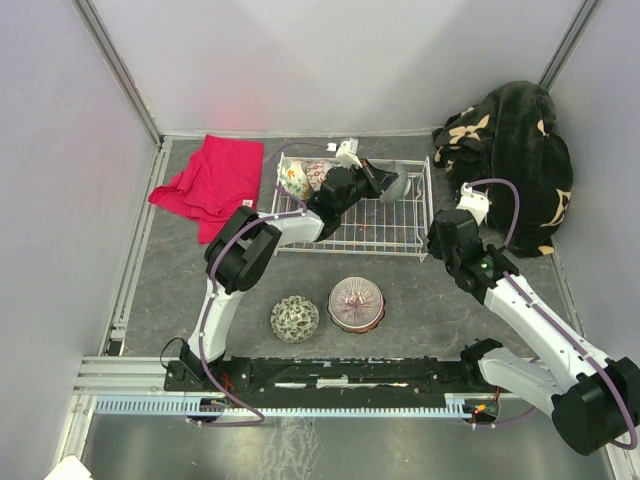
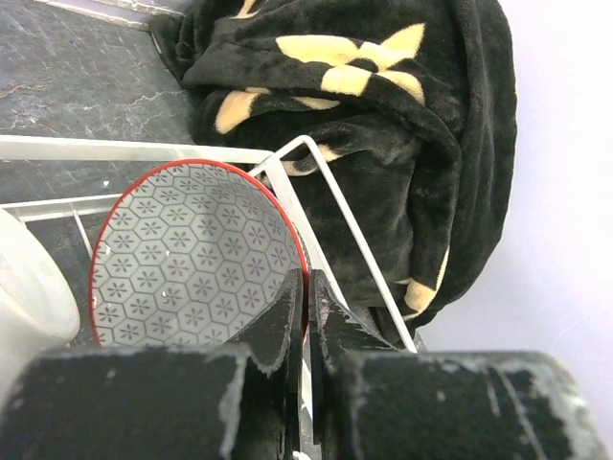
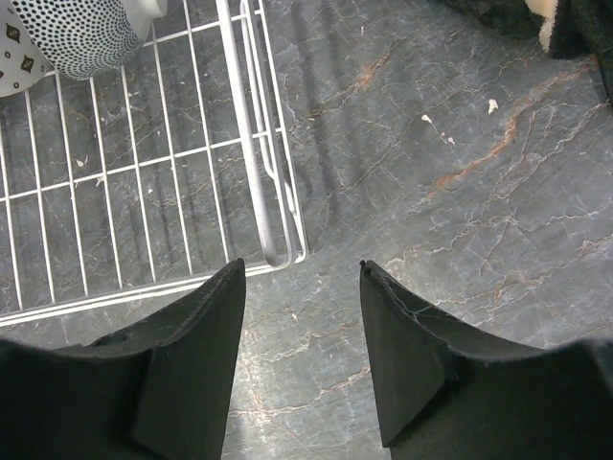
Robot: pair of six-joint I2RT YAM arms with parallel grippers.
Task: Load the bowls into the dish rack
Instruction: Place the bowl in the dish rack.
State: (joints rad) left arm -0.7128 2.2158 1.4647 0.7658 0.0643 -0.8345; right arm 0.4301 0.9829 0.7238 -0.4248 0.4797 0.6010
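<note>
L gripper [image 2: 306, 283] pinched shut on rim of grey hex bowl [image 2: 192, 254]; bowl on edge just left of fingers, inside dish rack [image 1: 375, 228]. R gripper [image 3: 302, 278] part open, nothing btwn jaws, rack corner just ahead-left. Green bowl [image 1: 295, 318] & pink bowl [image 1: 356, 304] outside rack, back toward arm bases.

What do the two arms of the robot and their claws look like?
Both the left arm and the right arm have white links with bulky black joints. A thin purple cable loops along each. The left claw and the right claw have matte black, wedge-shaped fingers.
</note>
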